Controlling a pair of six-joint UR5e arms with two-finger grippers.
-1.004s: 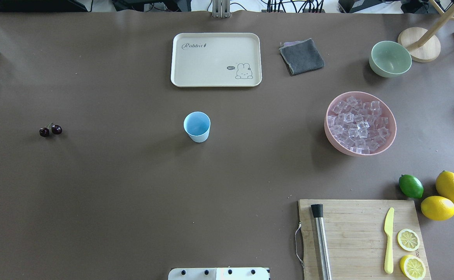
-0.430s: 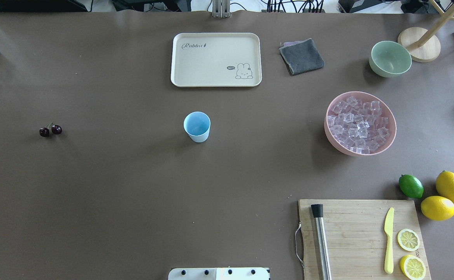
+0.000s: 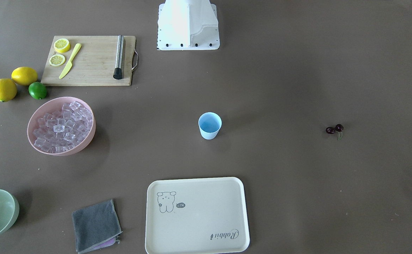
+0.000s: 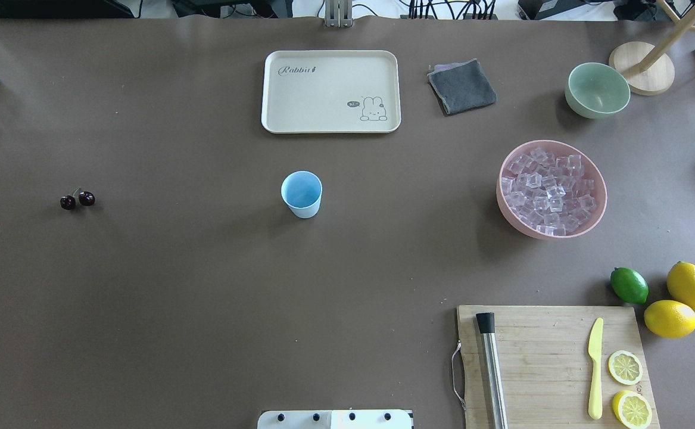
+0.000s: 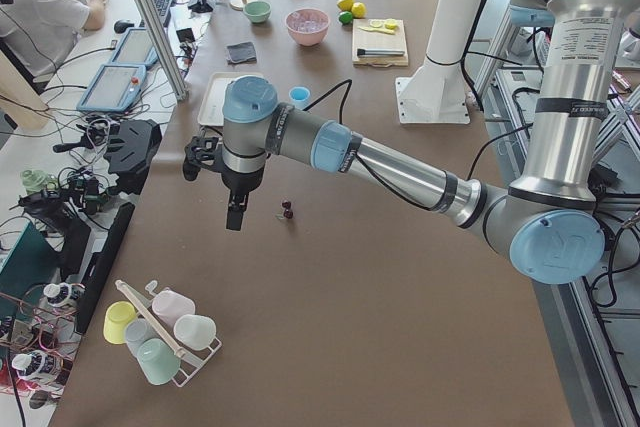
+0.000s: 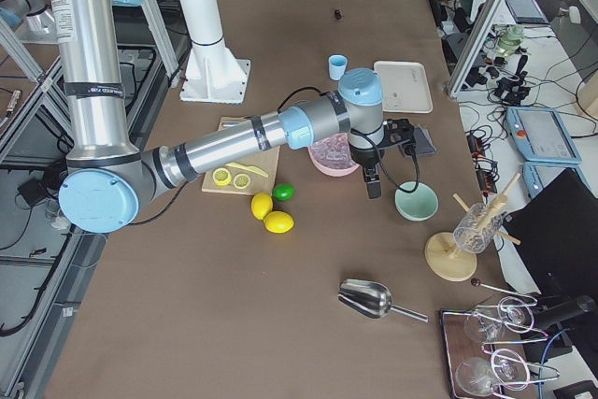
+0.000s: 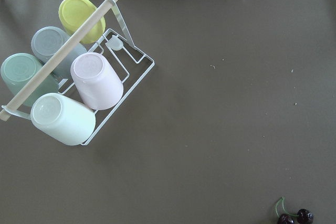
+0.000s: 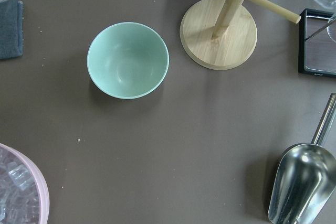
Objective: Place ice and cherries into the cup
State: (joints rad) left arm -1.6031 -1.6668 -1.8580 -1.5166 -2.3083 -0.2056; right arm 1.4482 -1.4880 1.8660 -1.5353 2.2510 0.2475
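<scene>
Cup: light-blue cup (image 4: 301,194), upright with its mouth up, in the middle of the brown tabletop (image 4: 204,298).
Cherries: dark pair of cherries (image 4: 77,199) lying on the tabletop at 9 o'clock from the cup, well apart from it.
Ice: clear ice (image 4: 547,190) heaped in the pink bowl (image 4: 509,215), at 3 o'clock from the cup.
Writing: cream tray (image 4: 330,91) at 12 o'clock from the cup, printed "Rabbit" beside a rabbit drawing; its speech bubble is too small to read.
Left hand: left hand (image 5: 233,222) hangs over the tabletop near the cherries; fingers apart or together, I cannot tell.
Right hand: right hand (image 6: 373,189) hangs between the pink bowl and the green bowl (image 6: 416,201); cannot tell either.
</scene>
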